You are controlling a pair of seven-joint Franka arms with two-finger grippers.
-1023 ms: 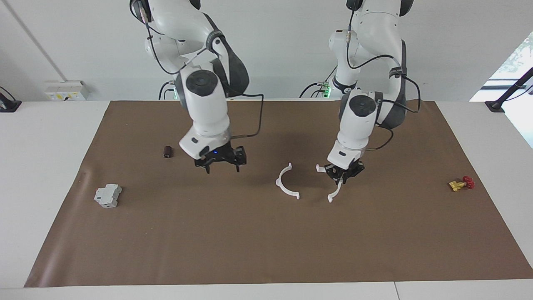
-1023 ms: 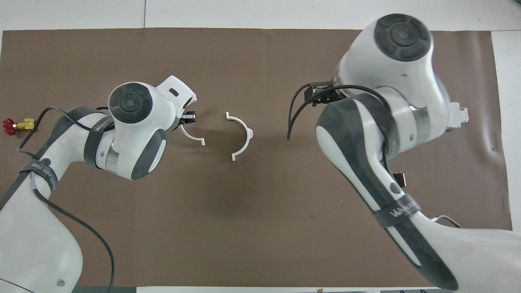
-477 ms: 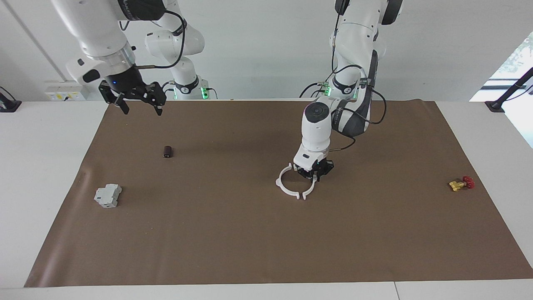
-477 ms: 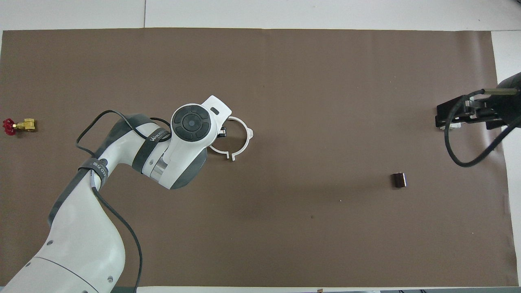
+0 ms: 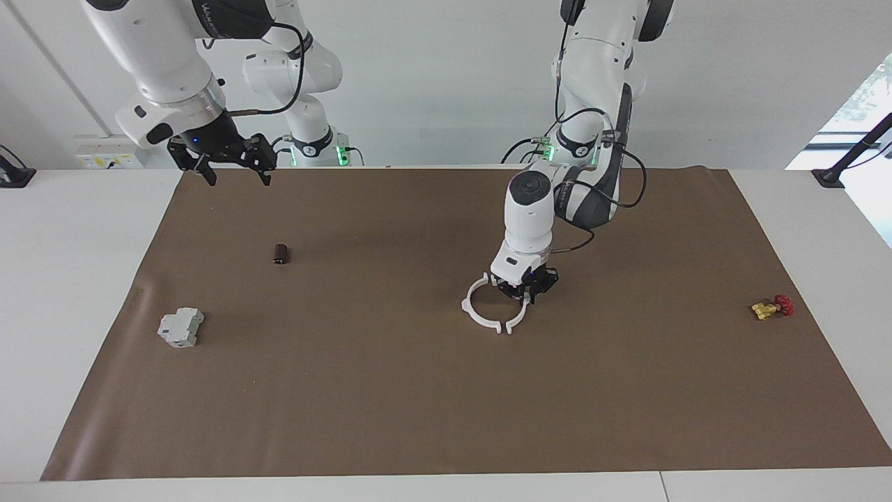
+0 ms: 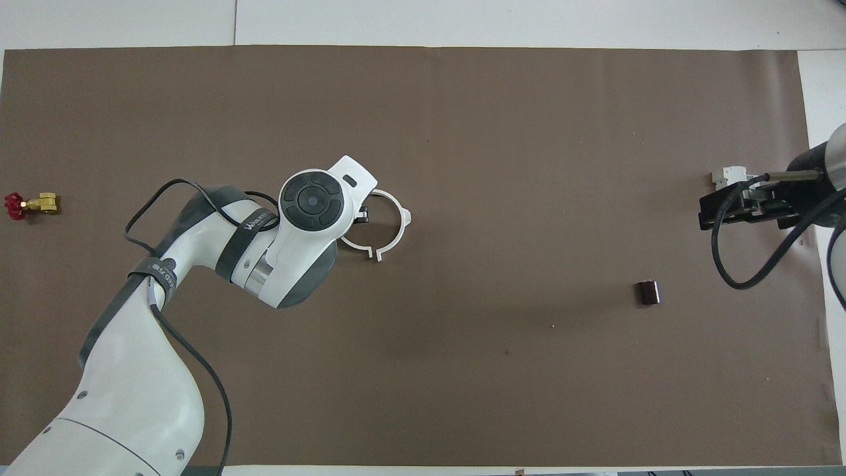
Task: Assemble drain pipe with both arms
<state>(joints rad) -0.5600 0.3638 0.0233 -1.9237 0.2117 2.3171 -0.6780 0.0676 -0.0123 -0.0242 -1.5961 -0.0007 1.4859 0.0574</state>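
Here the left gripper (image 5: 527, 293) is down on the brown mat (image 5: 418, 390), clamped on one white half-ring (image 5: 517, 322) whose tabs meet the other half-ring (image 5: 476, 312), forming a ring mid-table. The right gripper (image 5: 231, 167), fingers spread, hangs empty above the mat's edge at its own end.

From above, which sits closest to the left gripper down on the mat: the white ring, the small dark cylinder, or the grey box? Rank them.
From the left gripper:
1. White ring, right at it, mid-mat.
2. Dark cylinder, toward the right arm's end.
3. Grey box, at that end's edge.
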